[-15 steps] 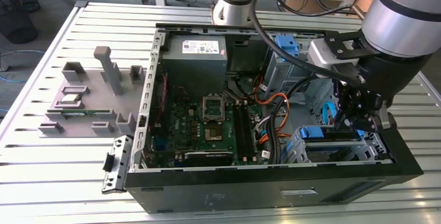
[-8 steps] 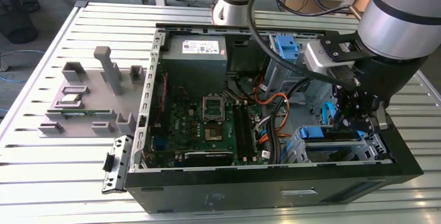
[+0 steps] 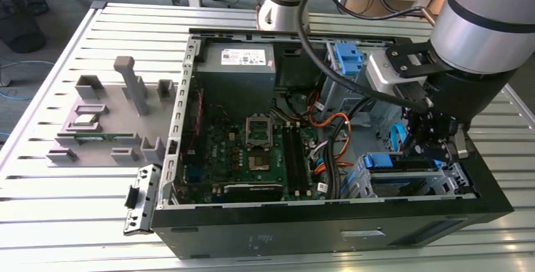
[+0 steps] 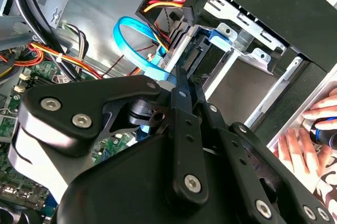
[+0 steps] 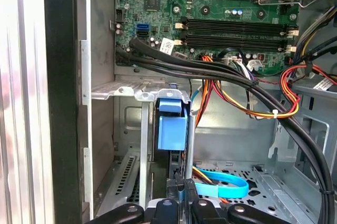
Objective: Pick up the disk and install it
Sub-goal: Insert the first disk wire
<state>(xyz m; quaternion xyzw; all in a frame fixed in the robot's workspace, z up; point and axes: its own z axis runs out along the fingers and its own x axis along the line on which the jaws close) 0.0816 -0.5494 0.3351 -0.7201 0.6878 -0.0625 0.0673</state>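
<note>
I had reached down into the open computer case (image 3: 334, 225), which lay on the slatted table (image 3: 50, 222), and my gripper (image 3: 425, 151) hung over the metal drive cage (image 3: 451, 181) at the exterior view's right end of the case. The disk (image 5: 172, 132) stood on edge in a slot of that cage, its blue rail facing the first wrist view, and I could not tell how far in it sat. In the second wrist view my gripper (image 4: 182, 76) was right at the disk's (image 4: 197, 50) near end, but I could not tell whether it was clamped on the disk or only lay against it. A flat blue cable (image 5: 221, 184) curled on the case floor just beside the cage, and a bundle of red, yellow and orange wires (image 5: 253, 103) ran past above it. The motherboard (image 3: 250, 146) filled the middle of the case, with the grey box (image 3: 238, 65) bearing a white sticker at its far end and a bare blue bracket (image 3: 347, 56) near that. A grey parts holder (image 3: 109, 121) sat on the table at the exterior view's left, well apart from me. A person's hand (image 4: 305, 145) rested outside the case wall.
</note>
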